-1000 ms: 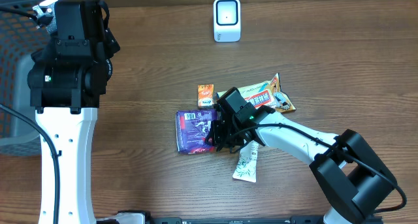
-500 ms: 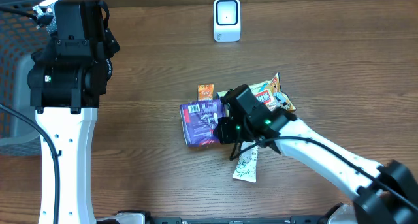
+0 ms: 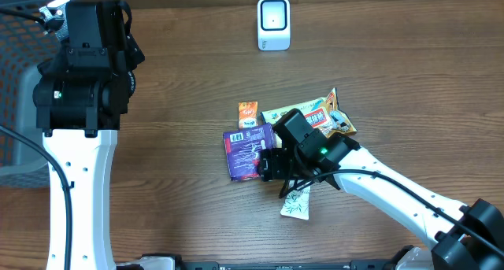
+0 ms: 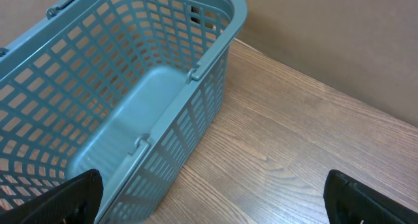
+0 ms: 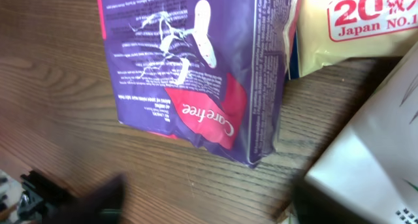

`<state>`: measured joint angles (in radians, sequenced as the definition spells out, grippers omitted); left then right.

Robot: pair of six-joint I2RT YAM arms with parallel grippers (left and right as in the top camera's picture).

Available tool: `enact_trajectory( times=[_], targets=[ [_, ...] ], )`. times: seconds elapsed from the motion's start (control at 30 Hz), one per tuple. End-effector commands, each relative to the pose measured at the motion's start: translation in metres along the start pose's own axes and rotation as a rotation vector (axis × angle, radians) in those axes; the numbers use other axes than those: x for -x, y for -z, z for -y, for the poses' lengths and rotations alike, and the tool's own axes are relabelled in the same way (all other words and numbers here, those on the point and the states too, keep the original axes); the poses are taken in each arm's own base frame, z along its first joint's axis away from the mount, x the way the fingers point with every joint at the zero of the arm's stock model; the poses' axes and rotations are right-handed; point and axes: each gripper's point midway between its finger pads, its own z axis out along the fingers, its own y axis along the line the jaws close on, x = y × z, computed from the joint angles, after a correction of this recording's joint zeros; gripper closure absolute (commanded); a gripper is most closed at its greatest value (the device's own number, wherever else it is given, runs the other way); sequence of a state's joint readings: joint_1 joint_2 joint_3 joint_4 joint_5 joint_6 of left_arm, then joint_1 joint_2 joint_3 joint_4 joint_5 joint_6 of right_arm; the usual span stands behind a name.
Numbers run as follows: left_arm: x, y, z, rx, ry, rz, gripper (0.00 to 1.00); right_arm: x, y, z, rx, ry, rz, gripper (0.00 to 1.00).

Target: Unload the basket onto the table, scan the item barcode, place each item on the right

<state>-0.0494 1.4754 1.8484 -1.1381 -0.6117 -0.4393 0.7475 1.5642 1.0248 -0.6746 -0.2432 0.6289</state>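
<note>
Purple rectangular plastic pack (image 3: 246, 150) laid flat on wooden worktop (image 3: 181, 89), barcode up. Right end effector (image 3: 268, 165) fingers parted at pack edge. Left end effector (image 4: 215, 198) spread wide, near teal plastic basket (image 4: 215, 100).

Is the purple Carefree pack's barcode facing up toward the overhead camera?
Yes, the overhead view shows a white barcode patch on the upward face of the purple Carefree pack, near its far edge.

Four packets (image 3: 246, 152) (image 3: 249, 113) (image 3: 315, 115) (image 3: 297, 203), one scanner (image 3: 273, 23), one basket (image 4: 199, 116)
</note>
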Motion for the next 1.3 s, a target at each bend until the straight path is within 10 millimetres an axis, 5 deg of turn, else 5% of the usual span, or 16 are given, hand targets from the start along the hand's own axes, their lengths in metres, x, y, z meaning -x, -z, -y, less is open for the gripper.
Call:
enact_trajectory(
  times=[0.0,0.27,0.6,0.83,1.03,1.27],
  targets=[
    [0.003,0.001,-0.006,0.023,0.01,0.008,0.0,0.004,0.0,0.002,0.002,-0.079,0.032,0.01],
    [0.003,0.001,-0.006,0.023,0.009,0.006,0.0,-0.005,-0.028,0.016,0.051,-0.238,0.046,0.01],
    [0.003,0.001,-0.006,0.023,0.009,0.006,0.0,0.01,-0.035,0.025,0.066,-0.413,0.15,0.02],
    [0.002,0.001,-0.006,0.025,0.007,0.005,0.0,-0.004,-0.051,0.059,0.014,-0.586,0.191,0.02],
    [0.002,0.001,-0.006,0.025,0.007,0.005,0.0,-0.001,-0.058,0.058,0.095,-0.598,0.237,0.02],
    [0.002,0.001,-0.006,0.025,0.007,0.005,0.0,0.006,-0.061,0.034,0.195,-0.554,0.24,0.03]
  ],
)
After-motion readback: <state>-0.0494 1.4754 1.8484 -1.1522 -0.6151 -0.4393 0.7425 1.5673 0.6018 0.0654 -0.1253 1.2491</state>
